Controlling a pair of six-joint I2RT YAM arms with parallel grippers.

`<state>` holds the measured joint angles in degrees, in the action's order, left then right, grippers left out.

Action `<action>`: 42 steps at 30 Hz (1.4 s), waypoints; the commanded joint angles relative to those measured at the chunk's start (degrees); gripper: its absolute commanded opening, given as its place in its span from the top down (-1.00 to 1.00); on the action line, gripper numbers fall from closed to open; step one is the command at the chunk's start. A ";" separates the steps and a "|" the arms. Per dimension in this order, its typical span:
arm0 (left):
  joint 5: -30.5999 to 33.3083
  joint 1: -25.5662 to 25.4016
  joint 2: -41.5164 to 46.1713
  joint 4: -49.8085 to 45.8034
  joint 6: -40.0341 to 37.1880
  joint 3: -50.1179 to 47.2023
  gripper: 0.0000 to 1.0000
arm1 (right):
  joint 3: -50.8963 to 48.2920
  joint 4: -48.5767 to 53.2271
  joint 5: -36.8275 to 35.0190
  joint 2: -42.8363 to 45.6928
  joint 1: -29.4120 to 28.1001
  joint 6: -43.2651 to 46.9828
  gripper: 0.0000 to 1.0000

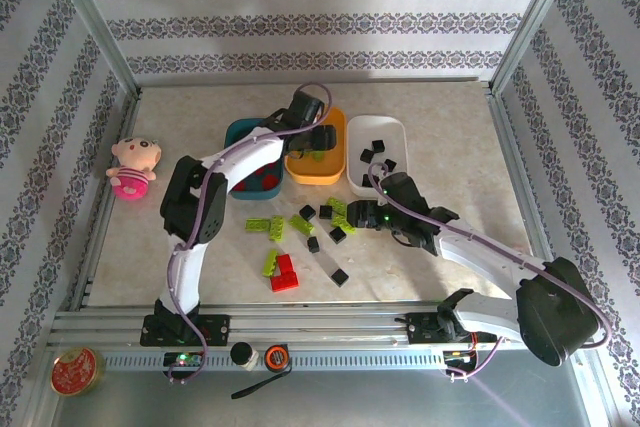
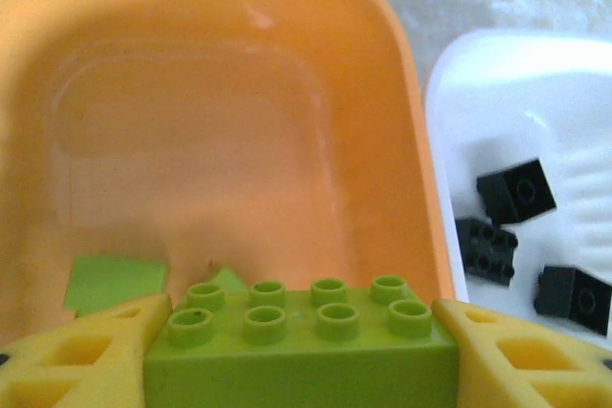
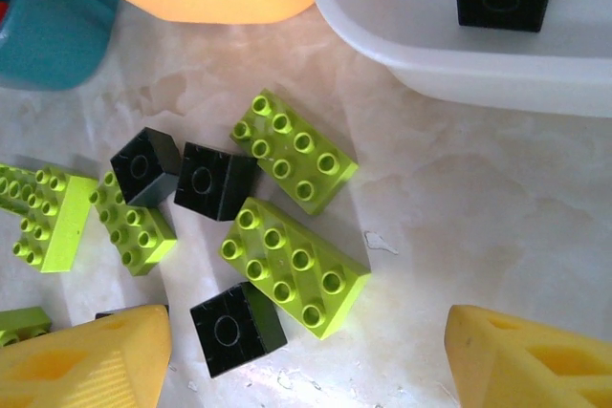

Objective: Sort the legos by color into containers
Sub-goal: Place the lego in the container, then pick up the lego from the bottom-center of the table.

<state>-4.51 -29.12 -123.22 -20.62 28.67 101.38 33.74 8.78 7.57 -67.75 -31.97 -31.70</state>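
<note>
your left tool clamps a lime brick, its underside cut off; your right tool gapes open.

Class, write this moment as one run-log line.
left gripper: shut on lime-green plastic brick, over orange-yellow plastic tray | right gripper: open, above loose lime-green and black bricks

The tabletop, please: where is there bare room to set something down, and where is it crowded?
Bare: the far strip of table between the trays and the back wall; the right side between the white tray and the rail; the near-left patch beside the doll toy. Crowded: in front of the trays, where the loose legos lie.
</note>
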 commanded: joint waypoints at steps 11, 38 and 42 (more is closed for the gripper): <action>-4.97 0.81 5.16 0.41 -0.69 1.70 -0.64 | 0.69 1.73 3.10 -0.87 -2.48 0.51 -0.52; 4.04 0.78 59.53 10.95 4.14 -59.37 -0.99 | 6.87 17.61 -5.77 -11.91 -28.75 7.33 -0.45; 6.00 0.82 64.29 8.94 5.12 -62.24 -0.99 | 8.51 19.20 -7.30 -15.31 -30.73 8.31 -0.37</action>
<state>-1.93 -28.75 -61.41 -9.45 32.40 40.40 40.49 25.54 3.03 -81.34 -61.56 -24.91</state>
